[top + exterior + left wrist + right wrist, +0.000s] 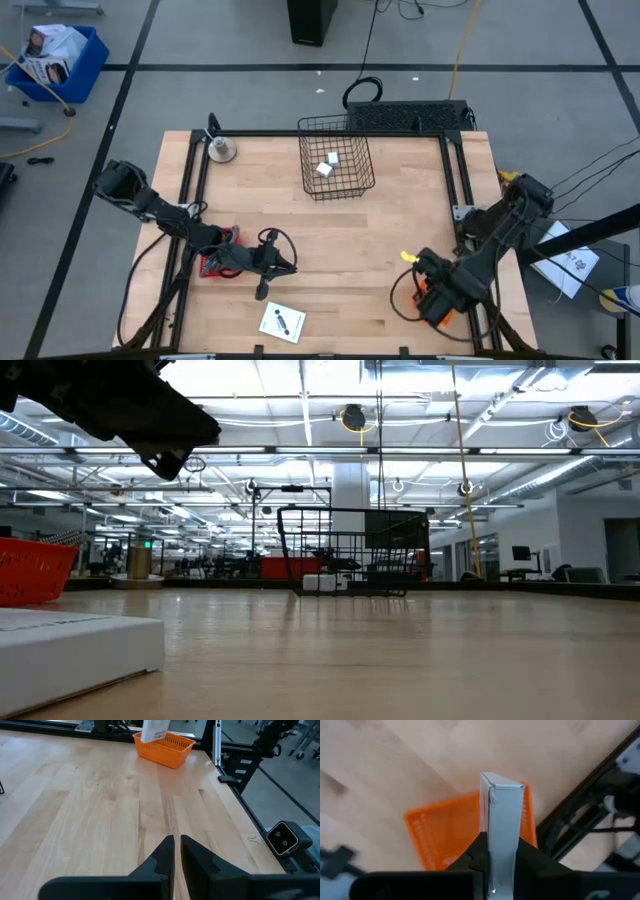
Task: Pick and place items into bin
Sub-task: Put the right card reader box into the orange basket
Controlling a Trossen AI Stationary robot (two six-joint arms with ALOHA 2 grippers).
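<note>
Clearance between the held item and the small orange plastic basket (470, 827) decides the coming move: in the right wrist view the flat white cardboard box (502, 827) stands on edge directly above that basket, long axis upright. The right gripper (501, 851), fingers clamped on the box, hovers over the basket. The black wire basket (337, 158) lies well apart from it. The left gripper (176, 851), fingers nearly together and empty, points across bare wood toward the orange basket.
</note>
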